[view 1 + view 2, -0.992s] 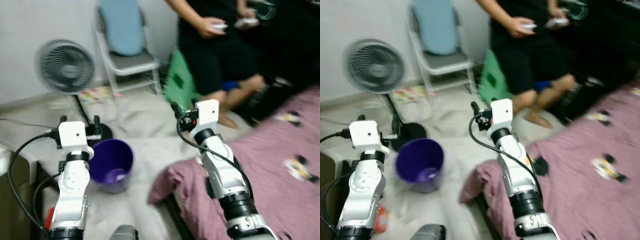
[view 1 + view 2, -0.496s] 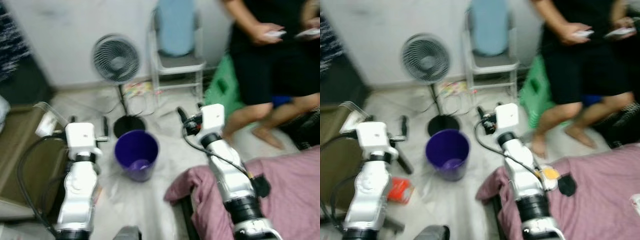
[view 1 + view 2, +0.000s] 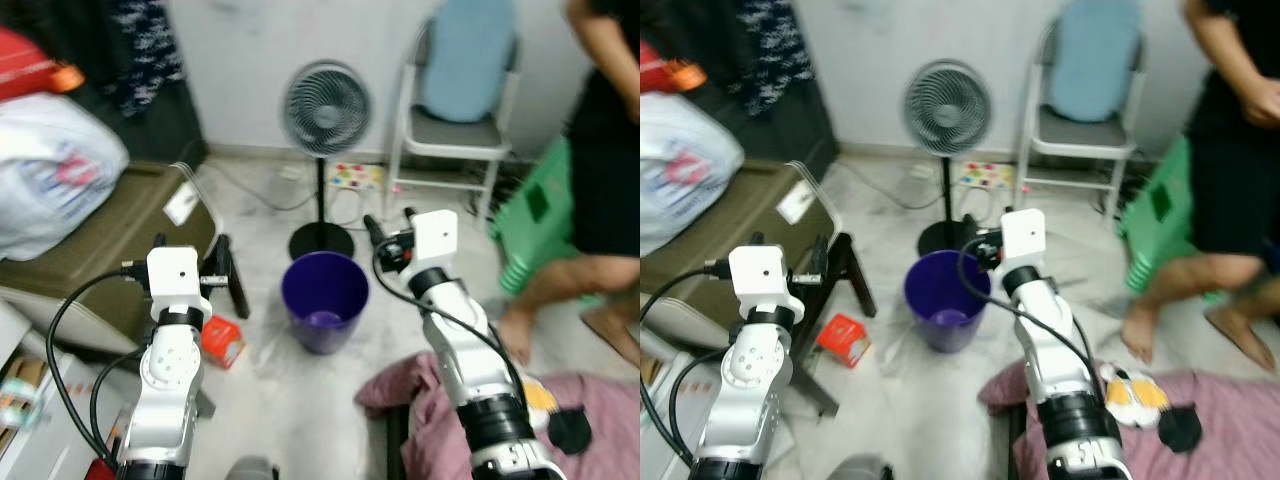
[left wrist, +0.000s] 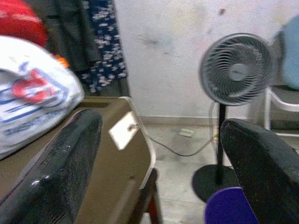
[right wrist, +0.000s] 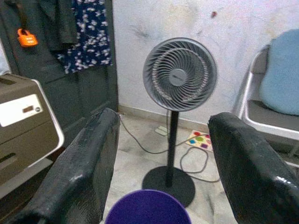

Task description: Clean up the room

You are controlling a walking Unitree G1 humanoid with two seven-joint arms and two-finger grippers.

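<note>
Pink bedding (image 3: 1200,420) nearest, left gripper (image 4: 163,154) and right gripper (image 5: 161,154) both raised with fingers spread wide and empty, red carton (image 3: 843,338) on floor beside purple bin (image 3: 945,300), standing fan (image 3: 947,108) and folding chair (image 3: 1080,110) beyond.

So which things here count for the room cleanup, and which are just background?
Job:
purple bin
red packet on the floor
socks on the pink blanket
left gripper, right gripper, both open

Background:
fan
folding chair
person
green stool

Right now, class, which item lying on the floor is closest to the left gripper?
The small red box, lying just beside the left gripper. The purple bin and the fan's round base sit further off.
</note>
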